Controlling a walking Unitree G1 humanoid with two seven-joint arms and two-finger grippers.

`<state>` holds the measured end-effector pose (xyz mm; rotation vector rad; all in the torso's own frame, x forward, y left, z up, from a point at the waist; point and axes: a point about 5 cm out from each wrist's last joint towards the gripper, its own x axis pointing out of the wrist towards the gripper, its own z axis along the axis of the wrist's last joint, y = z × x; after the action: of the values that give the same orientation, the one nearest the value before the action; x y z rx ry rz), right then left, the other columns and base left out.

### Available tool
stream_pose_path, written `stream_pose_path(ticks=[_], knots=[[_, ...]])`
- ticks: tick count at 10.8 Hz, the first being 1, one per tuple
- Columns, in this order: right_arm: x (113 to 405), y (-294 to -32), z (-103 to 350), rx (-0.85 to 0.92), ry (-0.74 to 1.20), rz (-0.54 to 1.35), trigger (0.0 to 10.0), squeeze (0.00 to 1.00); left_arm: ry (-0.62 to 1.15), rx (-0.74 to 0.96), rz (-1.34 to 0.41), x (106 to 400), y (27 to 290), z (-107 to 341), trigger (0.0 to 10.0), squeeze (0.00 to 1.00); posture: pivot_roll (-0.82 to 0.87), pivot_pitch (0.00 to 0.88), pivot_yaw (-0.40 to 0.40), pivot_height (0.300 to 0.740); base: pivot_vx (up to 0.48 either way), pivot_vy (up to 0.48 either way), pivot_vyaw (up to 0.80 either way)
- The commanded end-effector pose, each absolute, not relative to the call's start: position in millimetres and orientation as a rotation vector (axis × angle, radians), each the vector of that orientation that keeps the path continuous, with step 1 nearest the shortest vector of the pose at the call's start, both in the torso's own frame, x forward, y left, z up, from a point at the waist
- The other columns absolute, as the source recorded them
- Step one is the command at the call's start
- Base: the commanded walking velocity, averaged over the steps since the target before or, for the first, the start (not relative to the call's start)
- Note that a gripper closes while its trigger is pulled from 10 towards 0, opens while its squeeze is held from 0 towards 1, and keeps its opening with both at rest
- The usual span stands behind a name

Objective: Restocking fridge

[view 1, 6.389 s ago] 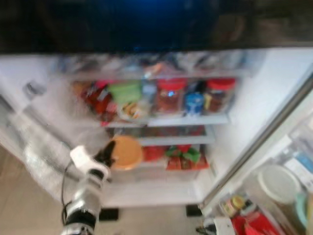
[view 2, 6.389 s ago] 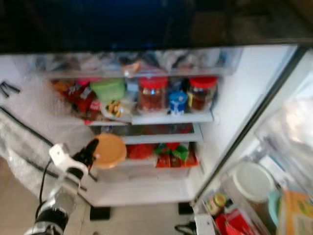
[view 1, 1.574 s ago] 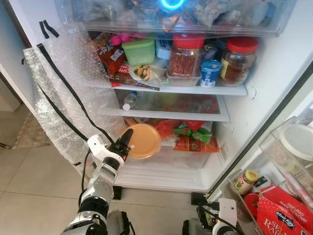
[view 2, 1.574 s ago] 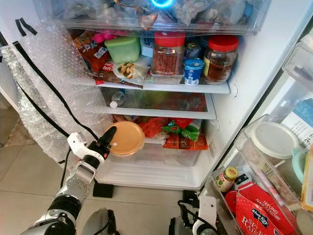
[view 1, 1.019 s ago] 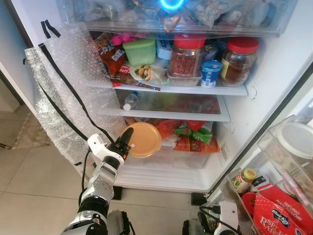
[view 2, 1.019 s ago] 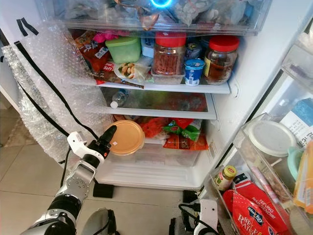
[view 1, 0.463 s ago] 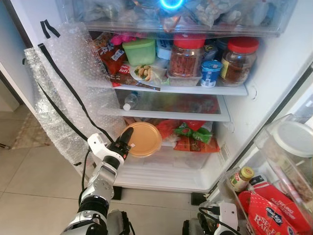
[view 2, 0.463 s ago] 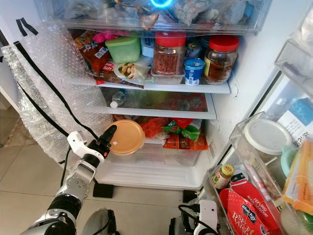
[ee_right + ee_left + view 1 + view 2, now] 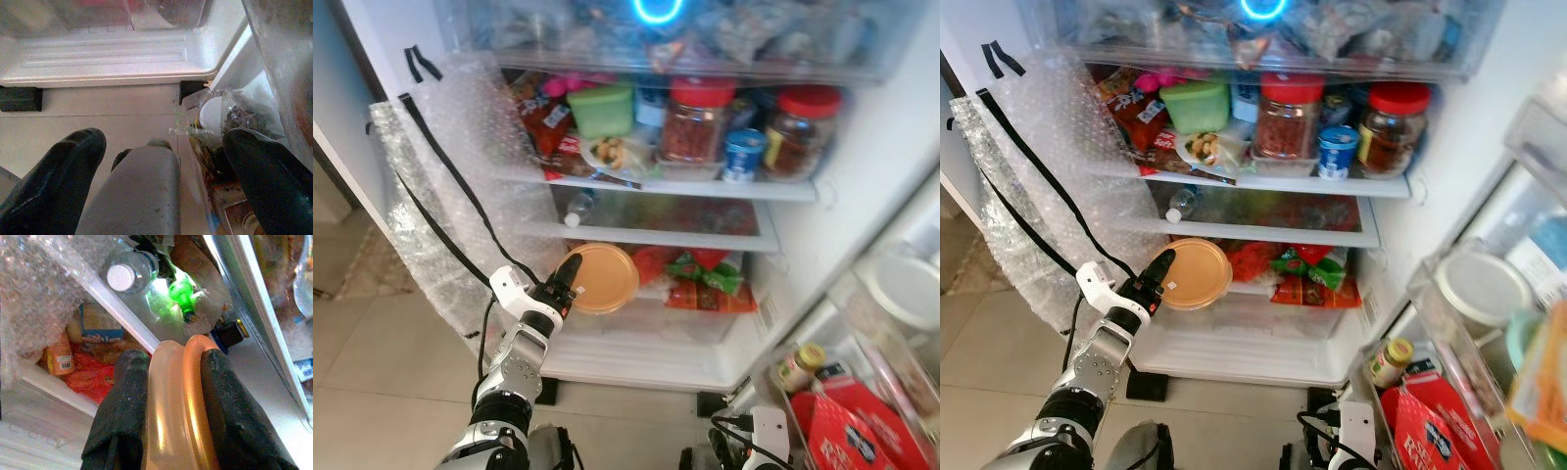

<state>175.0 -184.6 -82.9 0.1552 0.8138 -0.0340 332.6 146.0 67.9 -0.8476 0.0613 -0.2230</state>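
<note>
Black fingers of the right hand [image 9: 161, 181] hang spread wide apart, gripping nothing, low over the tiled floor [image 9: 98, 112] just in front of the fridge's base, beside the open door's lower bin [image 9: 1449, 392] on the right.

Nearer the left, the left hand [image 9: 1157, 275] is closed on the orange lidded container [image 9: 1193, 273], one finger on each flat face, so the round tub stands on edge. From the wrist, the container's rim [image 9: 178, 396] runs straight out between the two fingers [image 9: 124, 401].

Beyond it lies the lowest shelf space, above the clear drawer [image 9: 1253, 328], where red and green packets [image 9: 1307, 274] crowd the middle and right. The container sits at the left front of this space, directly ahead of the hand, with the glass shelf [image 9: 1263, 220] and a lying water bottle [image 9: 1180, 206] just above. The left arm is plainly the nearer one; a push farther in and a tilt to lay the tub flat looks like the coming move, and the headroom under that shelf seems tight.

Farther up stand red-lidded jars [image 9: 1283, 117] and a green tub [image 9: 1197, 103]. Bubble wrap [image 9: 1048, 186] drapes the left wall.
</note>
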Motion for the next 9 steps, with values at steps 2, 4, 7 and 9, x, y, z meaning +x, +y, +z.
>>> stream_pose_path(ticks=[2, 4, 7, 9], knots=[[171.4, -186.0, -84.7, 0.157, 0.829, -0.042, 10.0, 0.00, 0.042, -0.854, -0.248, 336.2, 144.2, 75.3, 10.0, 0.00, -0.15, 0.063, -0.004, 0.640, 0.257, 0.000, 0.00], [171.1, -185.2, -84.9, 0.157, 0.830, -0.038, 10.0, 0.00, 0.042, -0.854, -0.253, 335.9, 143.9, 75.4, 10.0, 0.00, -0.15, 0.064, -0.004, 0.640, 0.257, 0.000, 0.00], [171.0, -184.2, -85.0, 0.158, 0.829, -0.036, 10.0, 0.00, 0.045, -0.851, -0.254, 335.4, 143.8, 75.0, 10.0, 0.00, -0.15, 0.065, -0.002, 0.640, 0.259, 0.000, 0.00], [171.1, -184.0, -84.9, 0.161, 0.828, -0.034, 10.0, 0.00, 0.047, -0.852, -0.259, 335.5, 143.2, 74.9, 10.0, 0.00, -0.15, 0.063, -0.002, 0.640, 0.261, 0.000, 0.00]])
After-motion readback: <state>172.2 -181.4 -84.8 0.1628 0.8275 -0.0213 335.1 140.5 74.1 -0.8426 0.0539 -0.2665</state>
